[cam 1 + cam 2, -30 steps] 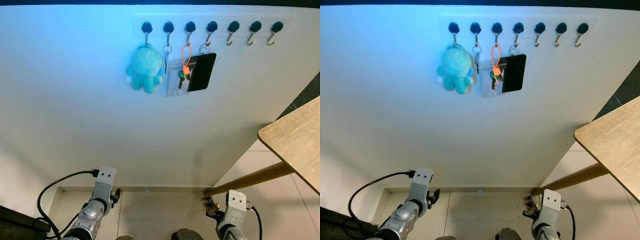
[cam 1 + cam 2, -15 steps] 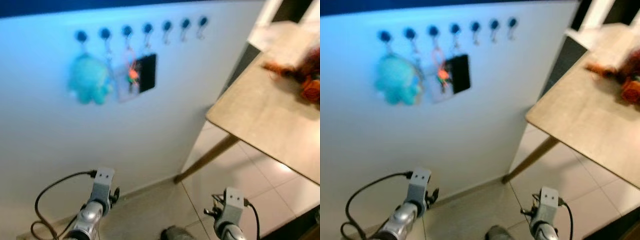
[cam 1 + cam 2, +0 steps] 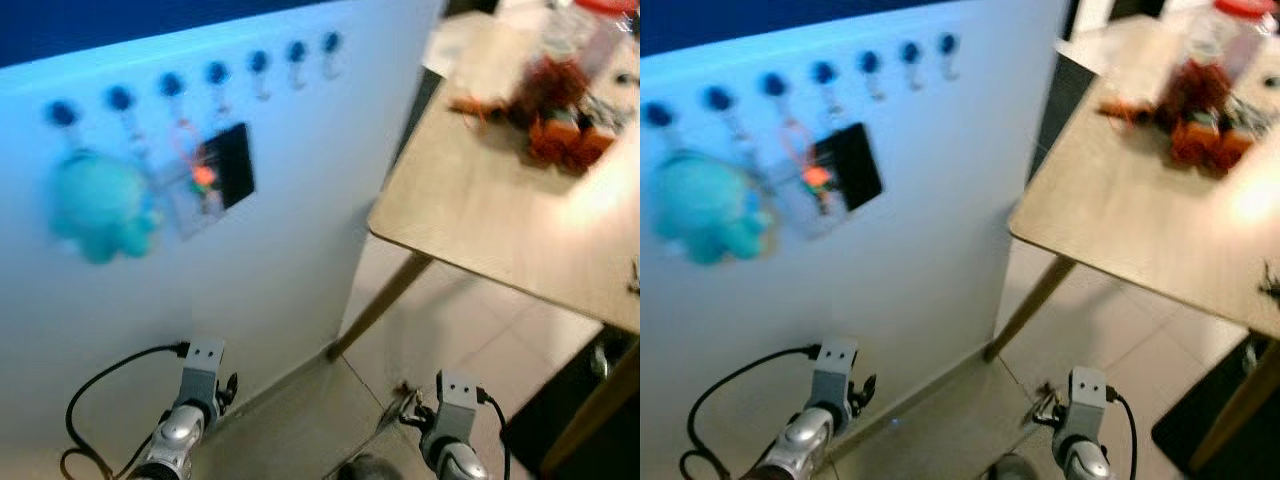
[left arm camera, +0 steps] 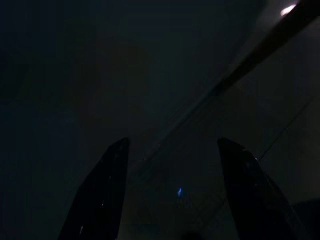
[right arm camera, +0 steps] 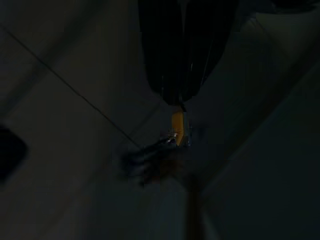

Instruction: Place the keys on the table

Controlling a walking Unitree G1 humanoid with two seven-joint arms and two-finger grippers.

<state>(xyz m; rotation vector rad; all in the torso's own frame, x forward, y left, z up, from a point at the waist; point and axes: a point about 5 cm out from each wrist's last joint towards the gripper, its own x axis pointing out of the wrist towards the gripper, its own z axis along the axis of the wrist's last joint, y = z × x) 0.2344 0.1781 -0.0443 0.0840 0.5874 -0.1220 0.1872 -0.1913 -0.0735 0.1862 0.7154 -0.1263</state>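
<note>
Keys in the right claw, table off to the right, carry not yet finished.

Right gripper (image 5: 180,95) hangs low by the floor tiles, its two black fingers pressed together on the keys (image 5: 176,131), which dangle below the tips with a yellow tag showing; the bunch also glints just left of the right wrist (image 3: 405,405). Left gripper (image 4: 172,192) hangs idle, fingers apart, nothing between them. The wooden table (image 3: 480,215) stands right and far, its near corner bare, with orange-red clutter (image 3: 550,115) at the far side. The wall hooks (image 3: 215,72) with a teal plush (image 3: 95,210) lie to the left. To do this well, I'd judge: square up to the table, lift the right arm clear above the edge so the dangling bunch doesn't snag it, and set down on the bare near corner, away from the clutter, before opening.
</note>
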